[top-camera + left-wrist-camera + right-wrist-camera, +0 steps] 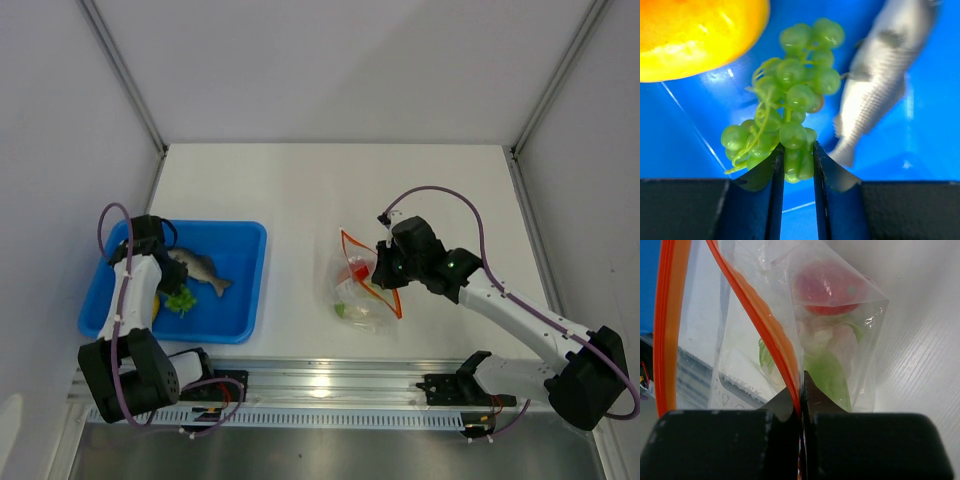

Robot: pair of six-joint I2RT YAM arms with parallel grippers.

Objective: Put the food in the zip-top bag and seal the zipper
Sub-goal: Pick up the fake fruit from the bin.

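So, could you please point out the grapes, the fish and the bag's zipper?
Green grapes (pixel 799 96): left wrist view, bunch's middle.
Grey fish (pixel 880 85): left wrist view, flank.
Zipper (pixel 757 325): right wrist view, mid-strip.

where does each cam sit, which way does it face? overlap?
Top external: above and behind the bases, looking down on the table; left arm and right arm show.
Left wrist: on the left arm, facing down into the blue tray at grapes, fish, yellow fruit; left gripper pinches the grapes.
Right wrist: on the right arm, facing the zip-top bag; right gripper shut on its zipper.
Shared: top and left wrist both see the fish.
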